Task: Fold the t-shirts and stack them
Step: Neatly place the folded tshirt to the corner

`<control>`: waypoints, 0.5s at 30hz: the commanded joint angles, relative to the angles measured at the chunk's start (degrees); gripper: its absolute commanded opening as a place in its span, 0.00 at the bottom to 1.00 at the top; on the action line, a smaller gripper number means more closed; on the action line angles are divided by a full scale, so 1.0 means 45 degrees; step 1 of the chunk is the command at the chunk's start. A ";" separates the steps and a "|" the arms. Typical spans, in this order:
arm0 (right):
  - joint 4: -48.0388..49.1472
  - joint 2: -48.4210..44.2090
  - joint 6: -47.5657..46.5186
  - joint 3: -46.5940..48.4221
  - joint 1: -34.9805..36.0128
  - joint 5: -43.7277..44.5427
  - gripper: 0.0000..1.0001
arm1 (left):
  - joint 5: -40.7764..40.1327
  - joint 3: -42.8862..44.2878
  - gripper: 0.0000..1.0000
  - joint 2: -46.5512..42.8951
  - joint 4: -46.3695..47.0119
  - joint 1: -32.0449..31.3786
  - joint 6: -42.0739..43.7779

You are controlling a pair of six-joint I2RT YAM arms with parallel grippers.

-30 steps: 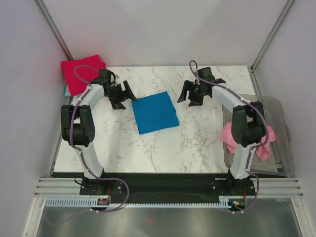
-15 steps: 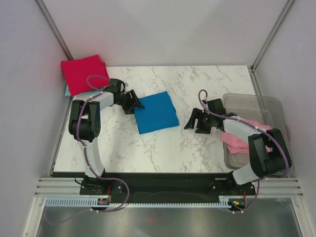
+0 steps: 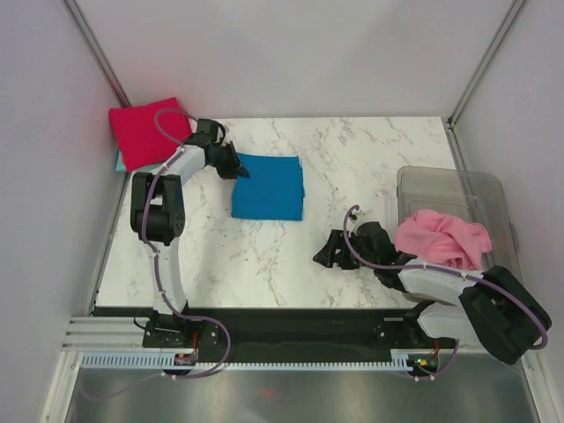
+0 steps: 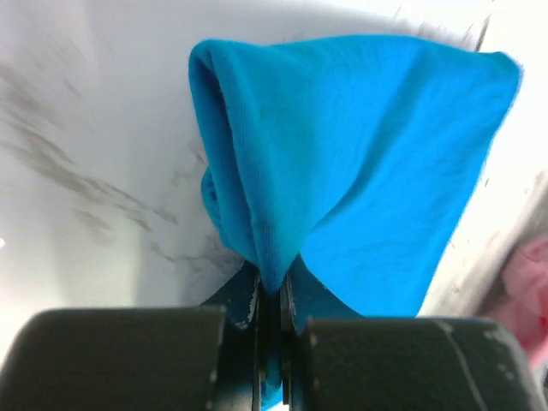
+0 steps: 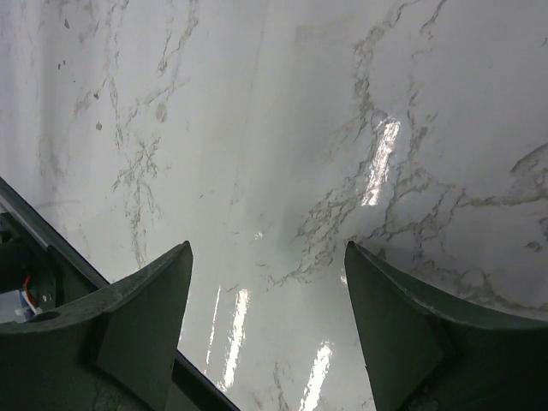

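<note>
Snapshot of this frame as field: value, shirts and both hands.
blue shirt: folded, mid-table, edge pinched
left hand: shut on blue shirt
right hand: open, empty, over bare table
red shirt: folded, far left corner, atop teal shirt
pink shirt: crumpled, in tub
</note>
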 commanded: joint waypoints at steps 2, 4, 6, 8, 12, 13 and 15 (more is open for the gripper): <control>0.1333 -0.1089 0.0143 -0.0506 0.0759 0.2416 0.80 | -0.2405 0.2173 0.02 -0.0831 -0.1764 0.0705 0.2660; 0.1431 -0.1033 0.0085 -0.0585 0.0759 0.2340 0.80 | -0.2721 0.2835 0.02 -0.0990 -0.2000 0.1037 0.3481; 0.1529 -0.0760 0.0026 -0.0508 0.0759 0.2183 0.80 | -0.2935 0.3364 0.02 -0.1068 -0.2254 0.1349 0.4279; 0.1587 -0.0680 -0.0013 -0.0468 0.0778 0.2105 0.80 | -0.3054 0.4223 0.02 -0.0971 -0.2372 0.1545 0.4712; 0.1841 -0.0836 -0.0032 -0.0721 0.0759 0.2046 0.80 | -0.2998 0.5260 0.02 -0.0678 -0.2665 0.2481 0.4657; 0.1899 -0.0972 -0.0033 -0.0761 0.0759 0.1988 0.80 | -0.2976 0.5532 0.02 -0.0658 -0.2665 0.2580 0.4694; 0.2192 -0.1129 -0.0091 -0.0994 0.0778 0.1735 0.80 | -0.3014 0.5748 0.02 -0.0639 -0.2646 0.2620 0.5063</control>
